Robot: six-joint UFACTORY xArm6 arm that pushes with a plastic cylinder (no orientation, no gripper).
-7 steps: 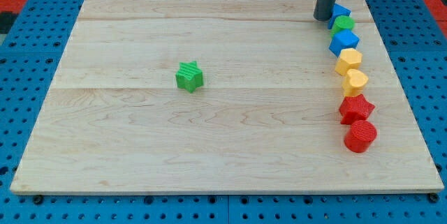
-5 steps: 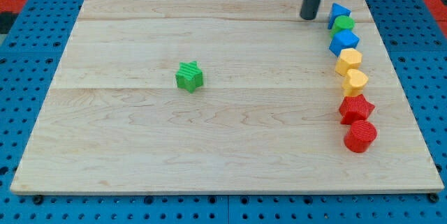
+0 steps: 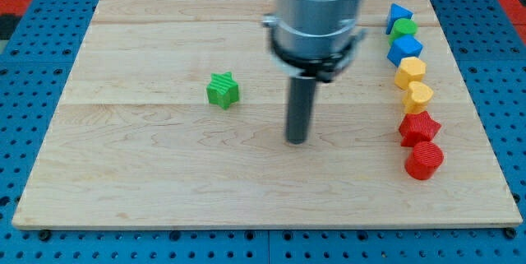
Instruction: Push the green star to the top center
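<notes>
My tip (image 3: 296, 141) right of green star (image 3: 223, 90)

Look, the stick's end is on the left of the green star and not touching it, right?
Not quite. In the camera view my tip is to the view's right of the green star, and a little lower, not on its left. You are right that they are not touching.

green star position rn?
The green star sits left of the board's centre in the camera view, alone; my tip is to its lower right, clear of it.
</notes>
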